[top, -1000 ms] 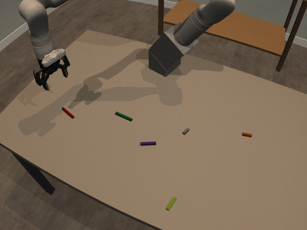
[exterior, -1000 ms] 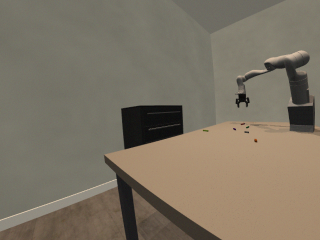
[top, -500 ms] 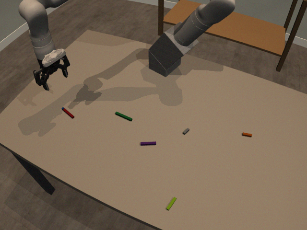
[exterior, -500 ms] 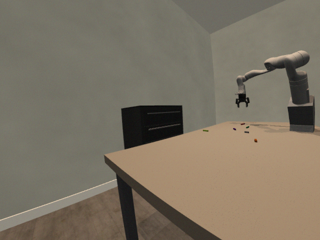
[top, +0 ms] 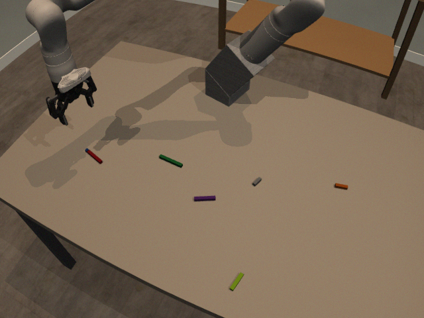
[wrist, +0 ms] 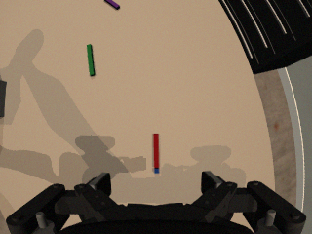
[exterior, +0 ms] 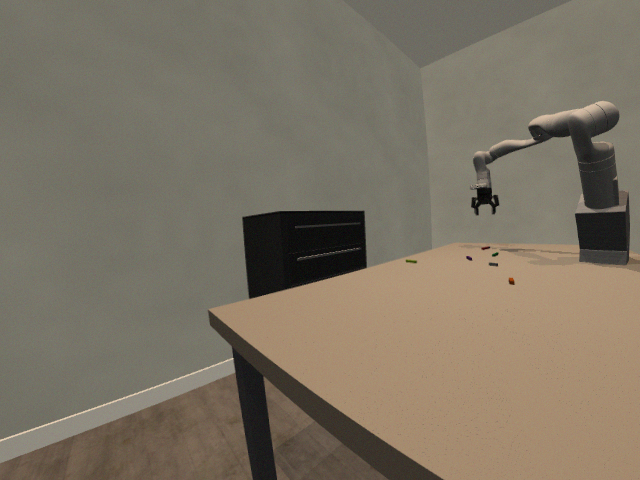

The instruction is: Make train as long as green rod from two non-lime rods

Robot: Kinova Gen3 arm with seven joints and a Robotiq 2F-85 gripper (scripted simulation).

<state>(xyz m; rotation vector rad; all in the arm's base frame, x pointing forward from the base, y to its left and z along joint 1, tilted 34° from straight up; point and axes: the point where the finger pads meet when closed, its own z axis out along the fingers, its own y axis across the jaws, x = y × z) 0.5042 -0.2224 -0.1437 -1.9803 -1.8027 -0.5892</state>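
Beyond the hand, pale grey-green walls (exterior: 206, 129) are meeting in a corner. A black drawer unit (exterior: 320, 248) (wrist: 280, 29) is standing past the tan table (top: 291, 239) (exterior: 439, 335) (wrist: 195, 73) lying below the hand. Brownish flooring (top: 144, 24) (exterior: 129, 439) is showing beneath, and shadows are darkening the tabletop.

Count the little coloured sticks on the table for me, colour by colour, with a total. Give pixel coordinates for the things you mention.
Red (top: 94, 156) (exterior: 485, 248) (wrist: 156, 150): 1
Blue (top: 87, 150) (wrist: 156, 171): 1
Green (top: 170, 160) (exterior: 495, 254) (wrist: 91, 60): 1
Purple (top: 205, 198) (exterior: 468, 257) (wrist: 112, 4): 1
Grey (top: 257, 181) (exterior: 493, 264): 1
Orange (top: 341, 186) (exterior: 511, 281): 1
Lime (top: 236, 281) (exterior: 410, 261): 1
Total: 7

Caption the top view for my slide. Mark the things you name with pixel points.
Open claw (top: 78, 112) (exterior: 484, 211) (wrist: 155, 183) above the table, red rod (top: 95, 156) (exterior: 485, 248) (wrist: 156, 150) and blue rod (top: 87, 150) (wrist: 156, 171) end to end, green rod (top: 170, 160) (exterior: 495, 254) (wrist: 91, 60) apart.
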